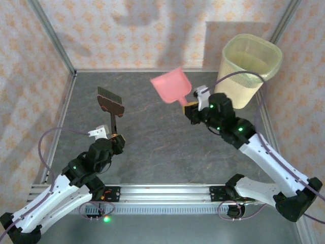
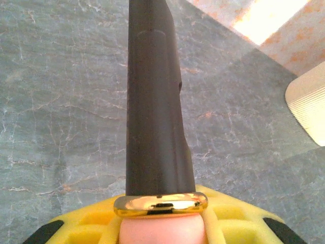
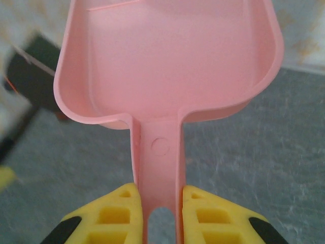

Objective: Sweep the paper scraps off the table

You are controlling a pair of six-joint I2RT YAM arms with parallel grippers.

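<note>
Brush [image 1: 110,104] and dustpan [image 1: 172,85] were what we found in the two pincers. The left pincer [image 1: 117,138] was clamped on the brush's dark handle, and the bristled head stood out well ahead of its fingertips; the bristles did not touch the table [image 1: 152,152]. The right pincer [image 1: 191,108] was closed on the pink dustpan's stem between its yellow fingers [image 3: 124,208], the scoop reaching out beyond them, raised. The grey table lay beneath both pincers. A pale yellow bin [image 1: 250,66] stood just beyond the right pincer, to its right.
</note>
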